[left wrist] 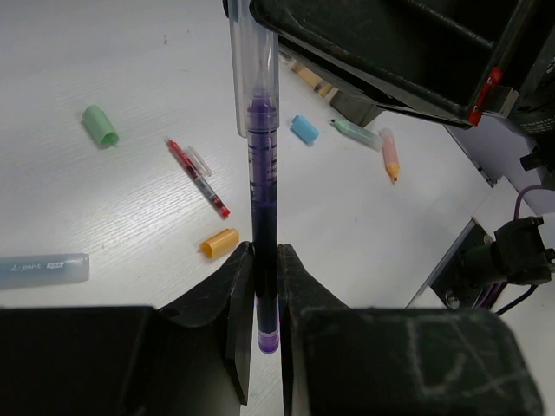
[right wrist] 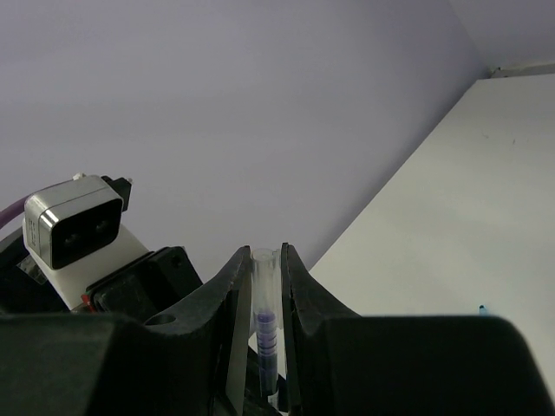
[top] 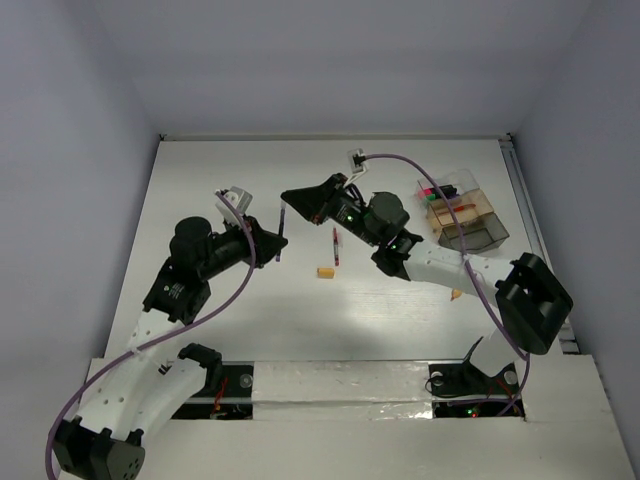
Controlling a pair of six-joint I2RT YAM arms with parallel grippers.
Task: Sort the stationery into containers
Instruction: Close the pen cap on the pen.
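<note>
My left jaws pinch a thin purple clear-capped pen (left wrist: 263,217) by its tail. My right jaws pinch its cap end, likely a handover.

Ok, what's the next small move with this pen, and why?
Probably open the left pincer. It and the right pincer both clamp the same purple pen, the right one at the clear cap end. The compartment box sits off to the right, so the right pincer seems better placed to deliver it.
</note>
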